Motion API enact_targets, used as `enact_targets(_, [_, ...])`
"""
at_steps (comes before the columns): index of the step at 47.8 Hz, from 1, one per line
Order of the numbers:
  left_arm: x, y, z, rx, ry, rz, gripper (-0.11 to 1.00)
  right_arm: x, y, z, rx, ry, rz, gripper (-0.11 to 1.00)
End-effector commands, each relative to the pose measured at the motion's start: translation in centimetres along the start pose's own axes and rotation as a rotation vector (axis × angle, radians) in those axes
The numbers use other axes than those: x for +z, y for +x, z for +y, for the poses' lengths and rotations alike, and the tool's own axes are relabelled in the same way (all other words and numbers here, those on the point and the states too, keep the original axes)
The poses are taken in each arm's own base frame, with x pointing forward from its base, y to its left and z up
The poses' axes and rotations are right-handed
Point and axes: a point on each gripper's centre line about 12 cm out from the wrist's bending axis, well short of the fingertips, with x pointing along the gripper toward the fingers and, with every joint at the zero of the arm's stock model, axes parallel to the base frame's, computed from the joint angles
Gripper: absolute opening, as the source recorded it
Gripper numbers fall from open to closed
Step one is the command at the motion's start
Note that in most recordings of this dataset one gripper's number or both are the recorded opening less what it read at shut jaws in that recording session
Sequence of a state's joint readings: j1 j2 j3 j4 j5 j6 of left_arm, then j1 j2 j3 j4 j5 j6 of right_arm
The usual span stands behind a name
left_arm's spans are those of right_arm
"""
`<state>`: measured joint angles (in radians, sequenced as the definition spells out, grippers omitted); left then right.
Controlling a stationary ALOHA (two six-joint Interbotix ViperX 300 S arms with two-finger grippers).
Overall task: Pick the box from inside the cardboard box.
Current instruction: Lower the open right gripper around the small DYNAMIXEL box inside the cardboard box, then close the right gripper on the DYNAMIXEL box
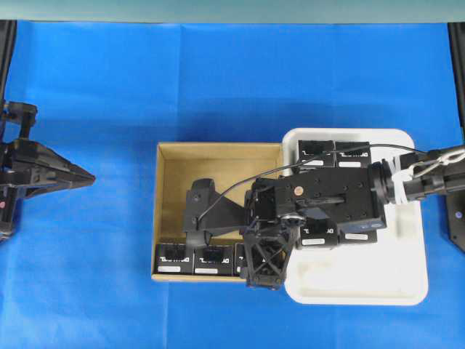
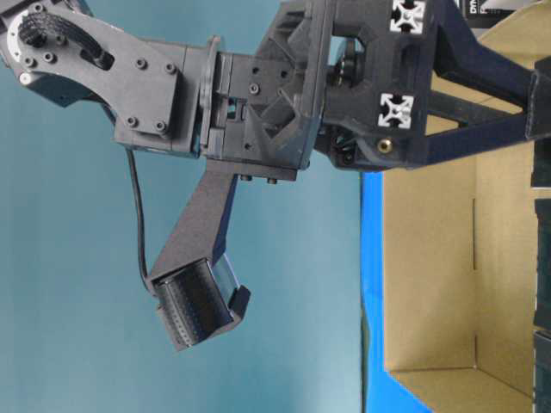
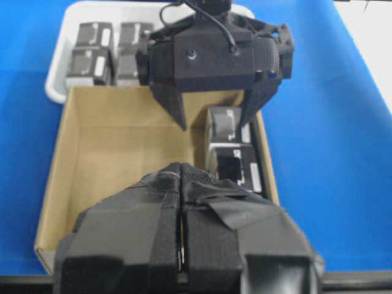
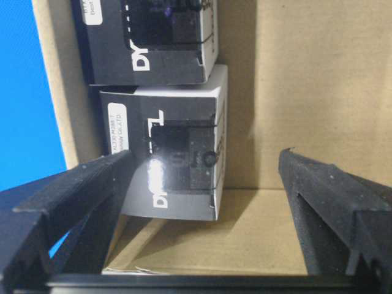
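Note:
The cardboard box [image 1: 218,171] lies mid-table with black boxes [image 1: 174,258] lined along its near wall. My right gripper [image 1: 196,217] reaches across from the right and hangs open over the carton. In the right wrist view the right gripper [image 4: 207,156] has its fingers [image 4: 79,184] wide apart. A black box [image 4: 177,165] with white lettering lies between them, close to the left finger, and another box [image 4: 153,43] lies beyond it. From the left wrist view the right gripper [image 3: 214,124] hovers above the boxes [image 3: 236,165]. My left gripper [image 1: 80,177] rests shut at the far left, holding nothing.
A white tray [image 1: 363,287] right of the carton holds several more black boxes [image 1: 316,149], partly under the right arm. Blue cloth [image 1: 218,80] covers the table. The carton's wall [image 2: 448,258] fills the right of the table-level view.

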<state>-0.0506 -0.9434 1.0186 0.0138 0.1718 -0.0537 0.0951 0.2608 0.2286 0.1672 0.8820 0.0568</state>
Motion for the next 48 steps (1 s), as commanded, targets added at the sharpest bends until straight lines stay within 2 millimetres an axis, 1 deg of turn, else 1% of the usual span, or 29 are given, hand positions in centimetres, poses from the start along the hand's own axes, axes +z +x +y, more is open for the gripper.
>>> enact_targets(1, [0.9, 0.0, 0.0, 0.0, 0.001, -0.021, -0.07, 0.0, 0.6, -0.2, -0.003, 0.003, 0.008, 0.98])
enact_targets(7, [0.9, 0.0, 0.0, 0.001, 0.0, -0.022, -0.07, -0.1, 0.6, -0.9, -0.013, 0.012, 0.014, 0.98])
enact_targets(21, [0.9, 0.0, 0.0, 0.001, 0.001, -0.022, -0.07, -0.1, 0.2, -3.5, -0.052, 0.038, 0.019, 0.98])
enact_targets(29, [0.9, 0.0, 0.1, 0.004, -0.001, -0.022, -0.07, -0.1, 0.1, -4.1, -0.056, 0.024, 0.018, 0.98])
enact_targets(41, [0.9, 0.0, 0.2, 0.009, -0.001, -0.022, -0.07, 0.1, -0.1, -5.5, -0.061, 0.018, 0.014, 0.98])
enact_targets(48, [0.9, 0.0, 0.2, 0.009, -0.001, -0.022, -0.07, 0.0, -0.2, -5.6, -0.063, 0.012, 0.017, 0.98])
